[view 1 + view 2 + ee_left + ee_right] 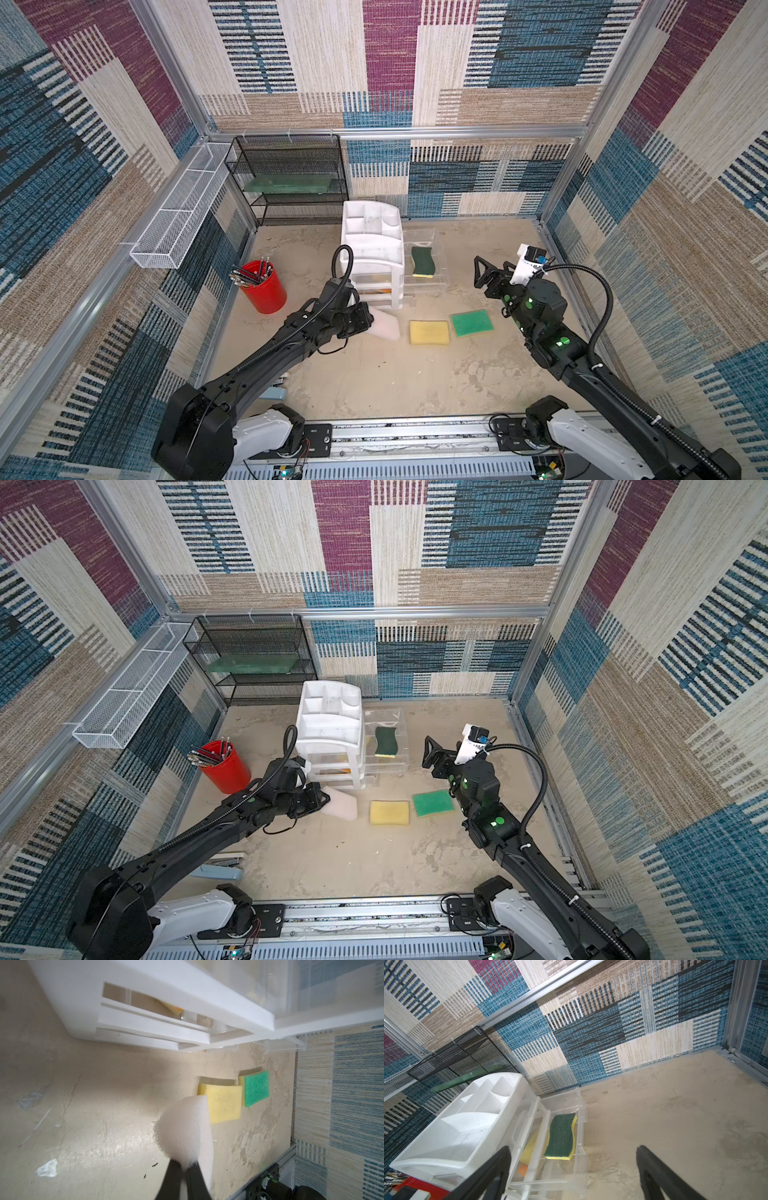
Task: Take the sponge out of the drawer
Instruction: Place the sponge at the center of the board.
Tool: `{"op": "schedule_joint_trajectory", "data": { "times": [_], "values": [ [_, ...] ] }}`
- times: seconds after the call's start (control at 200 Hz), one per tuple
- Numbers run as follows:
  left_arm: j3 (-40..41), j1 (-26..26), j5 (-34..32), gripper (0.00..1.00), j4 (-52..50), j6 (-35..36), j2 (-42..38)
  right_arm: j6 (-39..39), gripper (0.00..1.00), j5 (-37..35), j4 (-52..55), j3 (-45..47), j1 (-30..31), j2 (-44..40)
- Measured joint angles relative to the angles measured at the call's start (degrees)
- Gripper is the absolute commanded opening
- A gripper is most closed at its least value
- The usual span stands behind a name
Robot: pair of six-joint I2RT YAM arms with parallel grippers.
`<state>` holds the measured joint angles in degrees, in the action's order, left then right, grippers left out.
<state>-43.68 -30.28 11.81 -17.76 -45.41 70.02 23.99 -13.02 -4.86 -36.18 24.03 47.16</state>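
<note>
The green sponge [423, 262] lies in the pulled-out drawer [422, 237], its long axis toward the worktop's back edge. The left gripper [370, 322] pinches a white sponge [388, 328]; the right gripper [478, 272] stands wide.

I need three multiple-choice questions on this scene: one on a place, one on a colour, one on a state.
1. Where is the dark green sponge? A) black mesh rack B) pulled-out clear drawer C) red cup
2. Which colour is the sponge in the left tool? A) white B) blue C) orange
3. How is the right tool? A) shut on a sponge B) shut, empty C) open, empty
Answers: 1 B, clear walls surround it; 2 A, the white sponge sticks out between shut fingers; 3 C, its fingers stand apart, nothing between.
</note>
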Motion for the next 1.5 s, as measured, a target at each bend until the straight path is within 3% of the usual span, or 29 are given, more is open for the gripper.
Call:
{"op": "schedule_joint_trajectory", "data": {
  "times": [0.416, 0.676, 1.497],
  "values": [
    [4.1, -0.7, -0.9, 0.0, 10.8, -0.9, 10.3, 1.7, 0.95, 0.0, 0.7, 1.1, 0.0, -2.0],
    [3.7, -0.7, -0.8, 0.0, 12.0, 0.2, 15.0, 2.1, 0.95, -0.1, 1.4, 1.1, 0.0, -1.9],
    [4.3, -0.9, -1.1, 0.0, 9.9, 3.8, 14.3, 3.0, 0.95, -0.7, 2.6, 1.2, 0.0, 0.4]
  ]
}}
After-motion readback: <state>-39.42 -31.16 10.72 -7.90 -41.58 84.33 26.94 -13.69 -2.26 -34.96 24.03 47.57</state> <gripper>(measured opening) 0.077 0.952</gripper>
